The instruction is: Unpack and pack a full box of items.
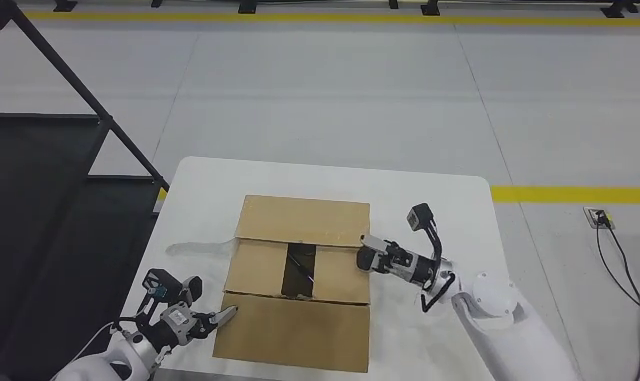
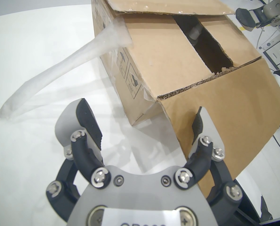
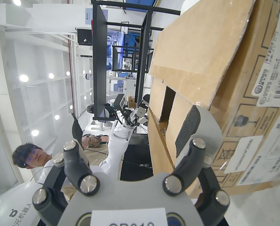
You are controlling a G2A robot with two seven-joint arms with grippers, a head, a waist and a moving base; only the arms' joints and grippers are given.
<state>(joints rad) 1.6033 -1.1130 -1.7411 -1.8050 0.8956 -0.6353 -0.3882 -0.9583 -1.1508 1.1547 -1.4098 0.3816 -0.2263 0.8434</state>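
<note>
A brown cardboard box point(image 1: 300, 281) stands mid-table. Its two long outer flaps are folded out, and the two inner flaps lie almost flat with a dark gap point(image 1: 299, 271) between them. A grey item point(image 2: 194, 32) shows down in that gap. A strip of clear tape point(image 2: 60, 66) trails from the box's corner onto the table. My left gripper point(image 1: 215, 317) is open at the box's near left corner, and the corner point(image 2: 154, 109) sits between its fingers point(image 2: 88, 118). My right gripper point(image 1: 366, 256) is open at the box's right side, one finger point(image 3: 189, 128) against the inner flap's edge.
The white table point(image 1: 440, 211) has bare room to the right of the box and behind it. A black frame point(image 1: 90, 111) with dark panels stands just off the table's left edge. The near outer flap point(image 1: 295, 333) hangs toward the front edge.
</note>
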